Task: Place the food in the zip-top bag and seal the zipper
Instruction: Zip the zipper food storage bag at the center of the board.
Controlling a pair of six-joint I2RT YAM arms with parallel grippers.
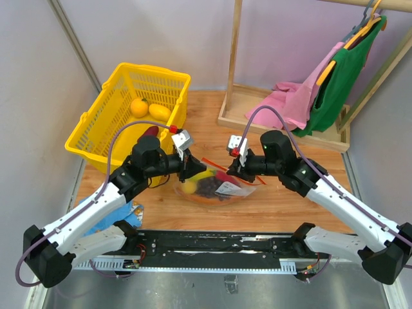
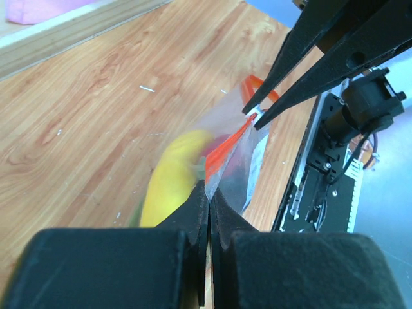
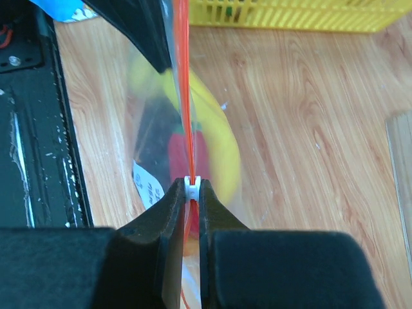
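The wooden table (image 1: 270, 206) carries a wooden clothes rack (image 1: 232, 64) at the far right, hung with a green garment (image 1: 341, 84) and a pink one (image 1: 296, 100). A yellow basket (image 1: 96, 129) sits at the far left, with two round yellow-orange fruits (image 1: 140, 107) still inside.

Near the front edge, the zip-top bag (image 1: 215, 187) hangs stretched between both arms, mouth upward. Its belly seems to touch the table, though the overhead view does not settle that. Inside it lie a yellow banana (image 1: 199, 175), dark pieces (image 1: 209, 187) and a red piece (image 3: 183, 151).

The left gripper (image 1: 191, 168) is pinched tight on one end of the bag's mouth. The right gripper (image 1: 235, 168) is closed narrowly on the zipper (image 3: 183, 77) at its white slider (image 3: 191, 185). The red strip runs taut between the two.
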